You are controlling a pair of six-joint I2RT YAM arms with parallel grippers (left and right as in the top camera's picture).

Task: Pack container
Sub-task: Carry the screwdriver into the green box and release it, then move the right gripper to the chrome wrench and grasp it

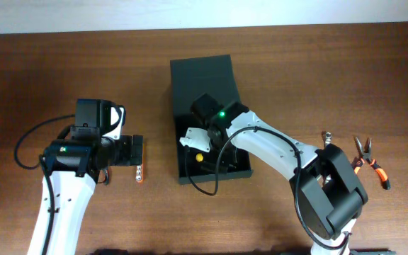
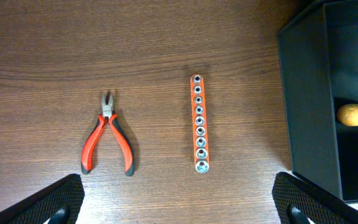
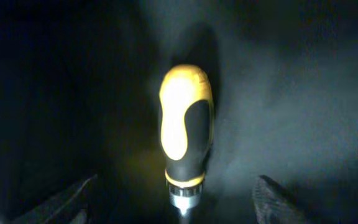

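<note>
Container (image 1: 202, 76) (lid flap open) with screwdriver (image 3: 186, 124) inside, right hand (image 3: 176, 202) and left hand (image 2: 182, 200) both released.

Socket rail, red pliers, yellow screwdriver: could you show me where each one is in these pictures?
socket rail (image 2: 199, 123): left wrist view, middle of the orange strip.
red pliers (image 2: 108, 118): left wrist view, on the pivot.
yellow screwdriver (image 3: 186, 124): right wrist view, middle of the handle.
</note>
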